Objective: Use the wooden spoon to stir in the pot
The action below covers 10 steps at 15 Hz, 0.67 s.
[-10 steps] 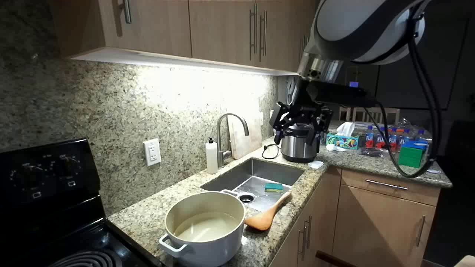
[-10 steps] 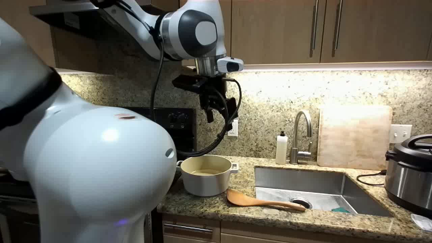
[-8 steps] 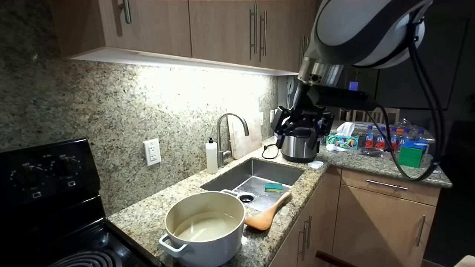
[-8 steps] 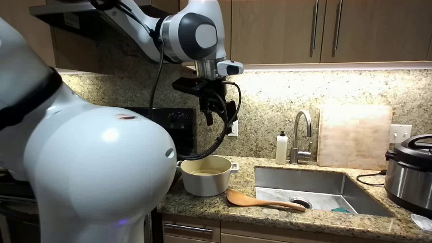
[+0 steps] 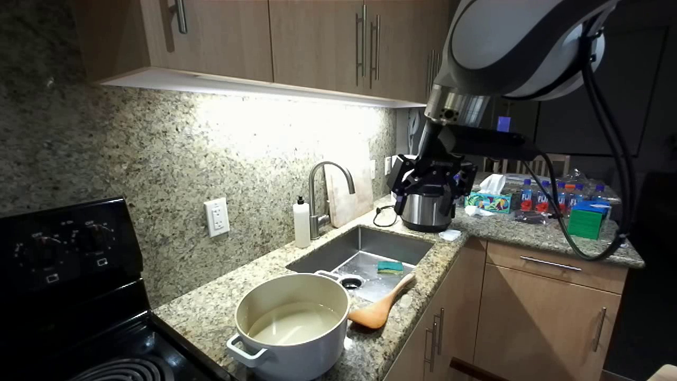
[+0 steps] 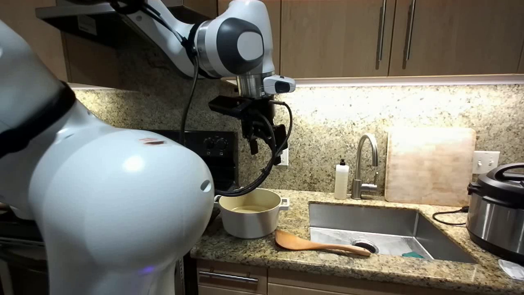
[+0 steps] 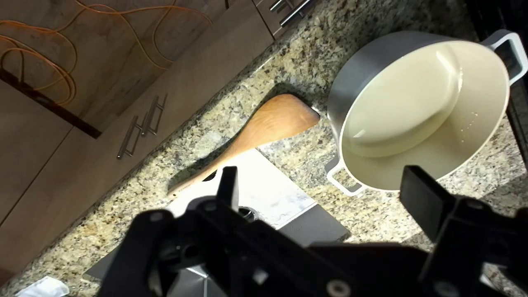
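Hovering with the hand (image 7: 324, 192) released and spread wide, higher than the pot (image 6: 249, 223). Finding the wooden spoon (image 7: 272, 123) lying on the bench (image 5: 206, 296) just beside the pot. Seeing the sink (image 6: 368, 217) and stove (image 5: 79, 238) near the pot, the tap (image 6: 358, 168) and soap bottle (image 6: 341, 182) farther from it, the cooker (image 6: 497, 221) well apart. In an exterior view, noticing a cable (image 6: 245, 189) covering some of the pot's rim.

The spoon (image 7: 253, 135) is orange-brown, the pot (image 6: 250, 224) cream.

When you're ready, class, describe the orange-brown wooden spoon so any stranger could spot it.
Find the rectangular steel sink and the round cream-white pot beside it. At the sink's front edge, by the pot, lies the wooden spoon, the only long, orange-brown thing there.
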{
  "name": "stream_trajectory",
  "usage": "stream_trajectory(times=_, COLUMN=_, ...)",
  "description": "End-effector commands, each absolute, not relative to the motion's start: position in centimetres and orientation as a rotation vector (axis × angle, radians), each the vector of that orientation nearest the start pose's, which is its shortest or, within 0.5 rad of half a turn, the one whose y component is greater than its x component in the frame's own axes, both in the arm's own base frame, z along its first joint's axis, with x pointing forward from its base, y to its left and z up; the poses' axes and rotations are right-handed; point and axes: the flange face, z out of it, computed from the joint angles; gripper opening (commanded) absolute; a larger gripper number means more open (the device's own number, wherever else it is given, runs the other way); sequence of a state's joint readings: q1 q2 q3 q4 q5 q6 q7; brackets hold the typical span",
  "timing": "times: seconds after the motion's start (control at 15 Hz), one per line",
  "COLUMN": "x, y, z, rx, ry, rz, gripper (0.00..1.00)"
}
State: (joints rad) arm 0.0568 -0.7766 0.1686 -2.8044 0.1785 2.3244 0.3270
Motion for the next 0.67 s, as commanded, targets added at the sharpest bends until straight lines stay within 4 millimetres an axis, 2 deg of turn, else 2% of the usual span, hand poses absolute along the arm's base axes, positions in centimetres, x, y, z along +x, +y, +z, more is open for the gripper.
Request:
stream_trajectory(times=0.0, x=32.7, y=7.5, z=44.1, rx=-2.990, ry=0.353, rz=-0.419, gripper=1.00)
stream_trajectory(times=0.33, x=32.7, y=7.6, z=44.2, rx=-2.991, ry=0.350, rz=-0.423, gripper=1.00)
stream_trajectory(times=0.6, x=32.8, y=8.6, z=45.3, rx=-2.994, ry=0.287, rz=-0.465, gripper=1.00)
